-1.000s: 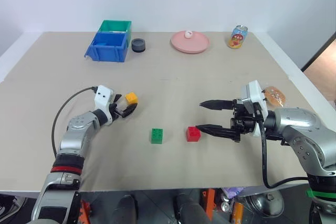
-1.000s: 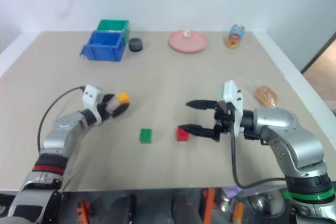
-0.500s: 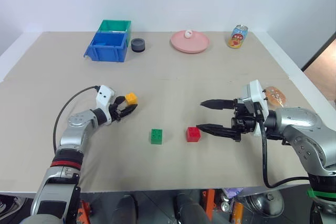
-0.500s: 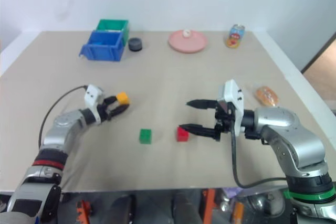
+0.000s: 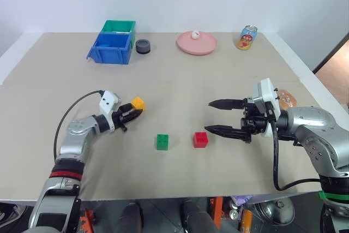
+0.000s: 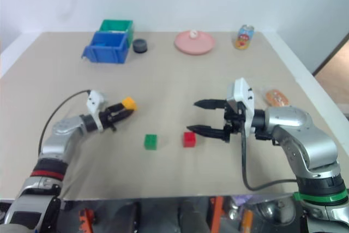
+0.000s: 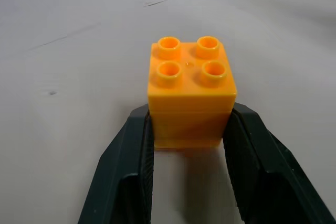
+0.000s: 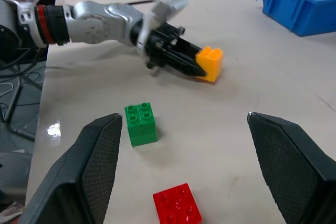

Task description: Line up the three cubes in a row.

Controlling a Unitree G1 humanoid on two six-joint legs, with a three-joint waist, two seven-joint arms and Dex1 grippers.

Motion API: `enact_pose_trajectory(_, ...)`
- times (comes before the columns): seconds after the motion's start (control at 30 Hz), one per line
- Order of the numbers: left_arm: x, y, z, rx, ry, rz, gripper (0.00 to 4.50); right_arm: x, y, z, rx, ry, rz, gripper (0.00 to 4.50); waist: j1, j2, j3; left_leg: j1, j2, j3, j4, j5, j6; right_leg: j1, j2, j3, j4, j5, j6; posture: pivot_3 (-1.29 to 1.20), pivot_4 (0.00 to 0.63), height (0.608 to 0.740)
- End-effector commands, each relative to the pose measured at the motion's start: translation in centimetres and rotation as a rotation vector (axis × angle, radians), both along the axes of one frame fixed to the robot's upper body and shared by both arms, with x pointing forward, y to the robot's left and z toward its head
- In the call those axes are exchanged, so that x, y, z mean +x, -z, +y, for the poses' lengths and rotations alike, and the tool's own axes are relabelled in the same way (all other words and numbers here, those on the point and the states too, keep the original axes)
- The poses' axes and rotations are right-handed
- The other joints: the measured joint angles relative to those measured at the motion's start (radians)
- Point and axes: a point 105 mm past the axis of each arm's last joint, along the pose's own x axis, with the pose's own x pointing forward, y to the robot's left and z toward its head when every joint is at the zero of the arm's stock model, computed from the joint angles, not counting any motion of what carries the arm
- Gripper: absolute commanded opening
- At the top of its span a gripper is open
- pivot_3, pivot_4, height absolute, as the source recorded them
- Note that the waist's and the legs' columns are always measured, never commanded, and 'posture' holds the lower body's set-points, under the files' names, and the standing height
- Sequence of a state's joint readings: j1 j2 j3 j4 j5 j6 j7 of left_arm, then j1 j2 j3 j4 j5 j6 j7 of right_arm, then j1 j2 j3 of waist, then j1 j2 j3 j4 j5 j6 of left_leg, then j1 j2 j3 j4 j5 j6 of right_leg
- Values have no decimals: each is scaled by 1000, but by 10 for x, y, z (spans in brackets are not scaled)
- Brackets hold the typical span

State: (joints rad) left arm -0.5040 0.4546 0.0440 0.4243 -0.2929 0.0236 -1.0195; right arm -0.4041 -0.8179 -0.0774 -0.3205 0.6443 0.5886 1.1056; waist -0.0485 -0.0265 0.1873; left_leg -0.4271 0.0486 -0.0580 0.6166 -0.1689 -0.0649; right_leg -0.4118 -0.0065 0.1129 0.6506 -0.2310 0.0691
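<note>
The left claw [image 5: 134, 112] is gripping the yellow cube [image 5: 138, 103] on the bench [image 5: 174, 80] at ten o'clock from the green cube [image 5: 162, 141] and red cube [image 5: 200, 139], needing carriage to green's nine o'clock, while the right claw [image 5: 218, 117] is hanging open.
</note>
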Motion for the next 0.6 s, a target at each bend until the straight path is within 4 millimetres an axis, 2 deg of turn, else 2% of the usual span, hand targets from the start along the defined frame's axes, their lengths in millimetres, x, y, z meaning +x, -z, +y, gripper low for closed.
enact_pose_trajectory(0.03, -29, -28, 0, 26, 199, -132, 1294, 0, -7, -1, -14, -13, -36, 3935, 0, 0, 0, 0, 0, 0, 0, 0, 0, 0, 0, 0, 0, 0, 0, 0, 150, 736)
enact_pose_trajectory(0.17, -50, -19, 17, 111, 322, -105, 1294, 1, -11, -2, -16, -22, -36, 3935, 0, 0, 0, 0, 0, 0, 0, 0, 0, 0, 0, 0, 0, -1, -2, 0, 150, 736)
enact_pose_trajectory(0.37, -56, -12, 24, 152, 375, -82, 1294, 0, -12, -3, -24, -32, -32, 3935, 3, 0, 0, 0, 0, 0, 1, 0, 0, 0, -1, 0, 0, -1, -2, 0, 150, 736)
enact_pose_trajectory(0.6, -73, 1, 0, 153, 563, -67, 1294, -2, -15, -2, -39, -48, -29, 3935, 2, 0, 0, -2, 1, 1, 0, 0, 0, -2, 0, 0, 0, -1, -2, 0, 150, 736)
